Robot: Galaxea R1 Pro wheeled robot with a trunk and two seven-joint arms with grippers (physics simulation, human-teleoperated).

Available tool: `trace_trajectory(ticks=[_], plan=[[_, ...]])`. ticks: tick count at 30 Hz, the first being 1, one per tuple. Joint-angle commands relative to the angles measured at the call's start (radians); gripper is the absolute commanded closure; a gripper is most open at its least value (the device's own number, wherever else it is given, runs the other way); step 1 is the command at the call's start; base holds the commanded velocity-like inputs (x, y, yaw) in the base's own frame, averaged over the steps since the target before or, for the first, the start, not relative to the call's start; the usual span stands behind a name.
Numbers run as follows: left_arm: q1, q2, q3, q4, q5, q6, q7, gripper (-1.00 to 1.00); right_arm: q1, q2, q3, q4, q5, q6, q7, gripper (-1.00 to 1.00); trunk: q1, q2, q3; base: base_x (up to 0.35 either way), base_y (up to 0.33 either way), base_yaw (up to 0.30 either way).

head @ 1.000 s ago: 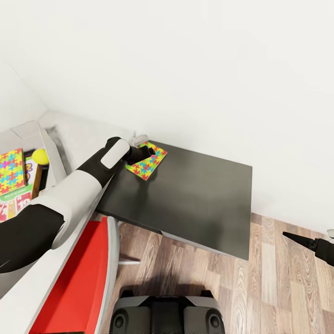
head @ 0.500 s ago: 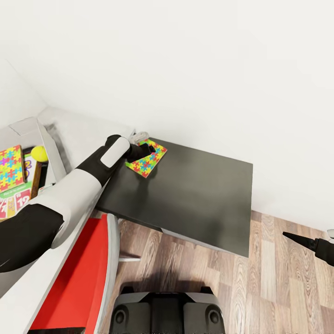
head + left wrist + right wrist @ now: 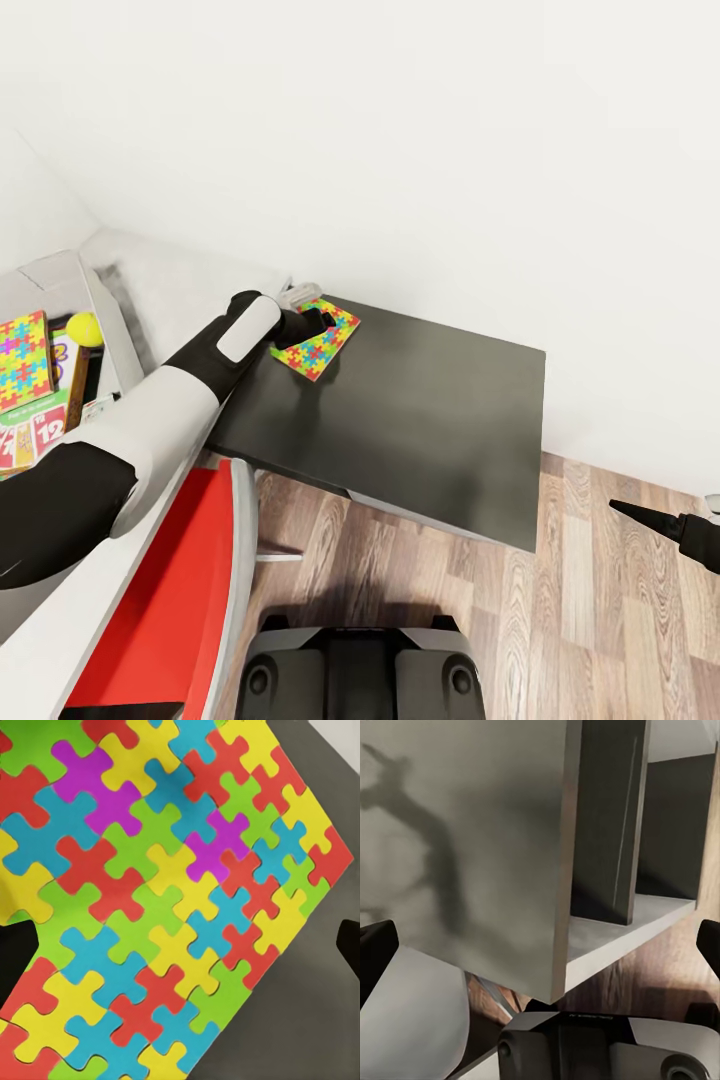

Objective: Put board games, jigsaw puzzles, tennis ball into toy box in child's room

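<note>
Dark grey desk (image 3: 420, 430), white walls (image 3: 450, 150), wood-plank floor (image 3: 600, 600).

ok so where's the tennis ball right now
In the head view the tennis ball sits at far left, inside the toy box, just right of a jigsaw puzzle already in there.
</note>
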Motion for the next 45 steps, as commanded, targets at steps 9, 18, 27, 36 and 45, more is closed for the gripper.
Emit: trace_trajectory(ticks=[9,18,27,36,45], plan=[[0.004,-0.001,-0.003,0.051,0.033,-0.006,0.009,-1.0,-0.001,0.001,-0.001,0.0,0.005,0.005,0.006,-1.0,0.015,-0.001,-0.002,0.0,0.0,-0.093],[0.004,-0.005,0.002,0.043,0.035,-0.007,0.009,-1.0,-0.001,0.001,-0.001,0.0,0.005,0.005,0.005,-1.0,0.015,-0.001,-0.002,0.0,0.0,-0.222],[0.004,-0.018,0.004,0.041,0.036,-0.007,0.009,-1.0,0.0,0.001,-0.001,0.0,0.005,0.005,0.003,-1.0,0.015,-0.001,-0.002,0.0,0.0,-0.25],[0.004,-0.017,0.009,0.027,0.036,-0.008,0.01,-1.0,0.0,0.008,0.0,0.0,0.005,0.005,0.003,-1.0,0.015,-0.001,-0.002,0.0,0.0,-0.106],[0.011,0.001,0.037,-0.06,0.044,-0.001,0.019,-1.0,0.0,0.016,0.002,0.0,0.005,0.005,0.003,-1.0,0.015,-0.001,-0.002,0.0,0.0,-0.019]])
